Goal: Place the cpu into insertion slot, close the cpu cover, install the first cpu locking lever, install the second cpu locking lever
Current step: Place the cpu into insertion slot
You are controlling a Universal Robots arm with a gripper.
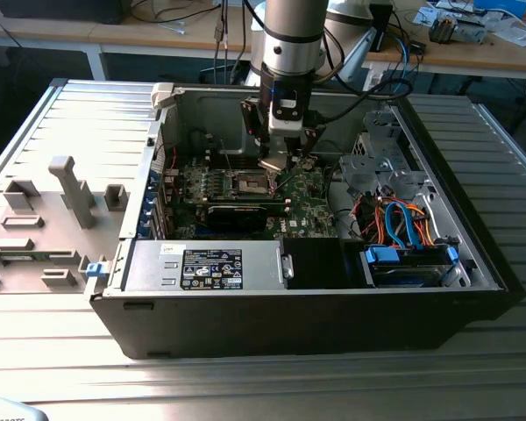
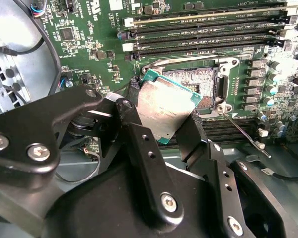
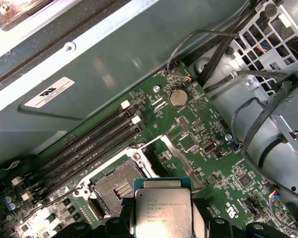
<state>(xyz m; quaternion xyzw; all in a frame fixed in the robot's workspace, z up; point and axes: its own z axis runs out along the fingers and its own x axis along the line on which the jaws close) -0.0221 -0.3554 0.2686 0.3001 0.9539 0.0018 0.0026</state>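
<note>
The tool clamps the cpu by its edges, seemingly above the half-hidden insertion slot.

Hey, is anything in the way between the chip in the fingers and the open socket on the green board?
Nothing visible blocks it. The silver-topped square cpu chip, gripped by the black fingers, hangs close to the open socket, whose contact field lies bare. The thin metal lever sits off to one side.

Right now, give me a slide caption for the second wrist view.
The gripper holds the cpu close to the empty insertion slot on the green motherboard.
</note>
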